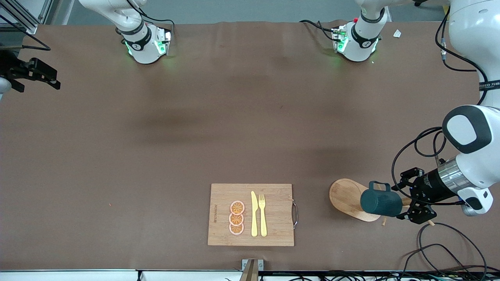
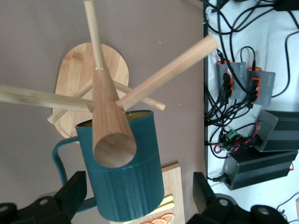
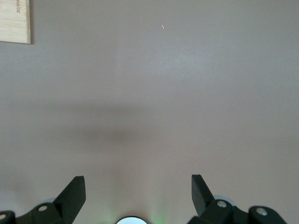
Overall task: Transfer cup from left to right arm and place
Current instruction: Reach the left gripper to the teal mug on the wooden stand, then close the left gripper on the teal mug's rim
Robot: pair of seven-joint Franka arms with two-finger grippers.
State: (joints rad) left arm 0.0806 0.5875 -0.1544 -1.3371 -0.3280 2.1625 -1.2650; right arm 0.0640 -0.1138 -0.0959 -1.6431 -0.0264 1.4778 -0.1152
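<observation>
Toward the left arm's end of the table stands a wooden peg rack with an oval bamboo base [image 1: 347,197], and the small dark teal ribbed mug [image 1: 381,202] hangs on one of its pegs. In the left wrist view the mug [image 2: 124,168] has the rack's thick post in front of part of it, its yellowish mouth toward the rack's base. Its long axis lies roughly level; its one loop handle sticks out to the side. The left gripper [image 1: 410,200] is still coming up to the mug, its two fingers [image 2: 70,193] spread wide and clear of the ribbed wall.

Nearer the table's middle lies one bamboo cutting board [image 1: 273,195] bearing three orange slices [image 1: 236,217], one yellow knife [image 1: 254,214] and one yellow fork [image 1: 262,214].

The right gripper [image 1: 23,74] waits over bare table at its own end, fingers [image 3: 70,196] apart, holding nothing.
</observation>
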